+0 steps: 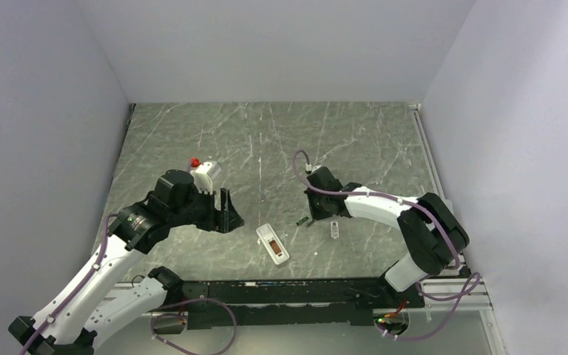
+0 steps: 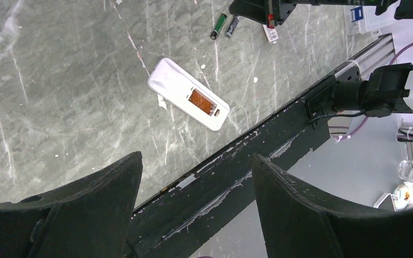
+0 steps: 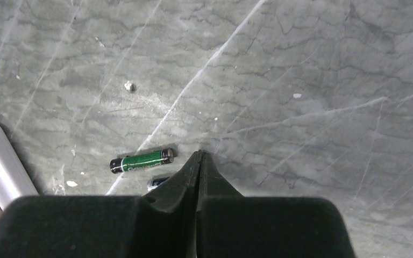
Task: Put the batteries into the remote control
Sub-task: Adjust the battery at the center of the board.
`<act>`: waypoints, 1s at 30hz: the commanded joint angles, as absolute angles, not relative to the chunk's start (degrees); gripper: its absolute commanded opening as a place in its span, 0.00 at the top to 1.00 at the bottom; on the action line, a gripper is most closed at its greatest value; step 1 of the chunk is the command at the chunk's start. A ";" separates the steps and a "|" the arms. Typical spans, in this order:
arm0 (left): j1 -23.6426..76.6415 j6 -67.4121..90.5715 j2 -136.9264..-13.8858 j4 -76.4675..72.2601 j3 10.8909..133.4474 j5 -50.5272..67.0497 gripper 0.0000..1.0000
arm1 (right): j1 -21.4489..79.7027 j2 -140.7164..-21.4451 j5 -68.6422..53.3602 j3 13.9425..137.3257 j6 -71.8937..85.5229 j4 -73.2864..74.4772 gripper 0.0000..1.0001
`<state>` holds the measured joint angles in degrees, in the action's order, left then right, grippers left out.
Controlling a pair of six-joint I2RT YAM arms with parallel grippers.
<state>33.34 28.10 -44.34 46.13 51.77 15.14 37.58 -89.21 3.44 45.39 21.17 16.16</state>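
The white remote control (image 1: 272,243) lies face down near the table's front edge, its brownish-orange recess (image 2: 200,100) open and empty. Two dark batteries (image 1: 305,220) lie side by side just right of it. In the right wrist view one green-banded battery (image 3: 142,160) shows whole and the other (image 3: 157,183) is half hidden behind my finger. My right gripper (image 3: 200,157) is shut and empty, its tip on the table just beside the batteries. My left gripper (image 2: 196,157) is open and empty, held above the table to the left of the remote (image 2: 188,100).
A small white flat piece (image 1: 333,229) lies right of the batteries, under the right arm. The black frame rail (image 1: 296,285) runs along the table's front edge, close to the remote. White walls enclose the marble table (image 1: 266,140).
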 commanded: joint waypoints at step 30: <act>32.87 27.51 -43.86 44.03 51.35 15.43 0.21 | 45.11 -77.84 3.69 39.18 28.24 20.04 1.00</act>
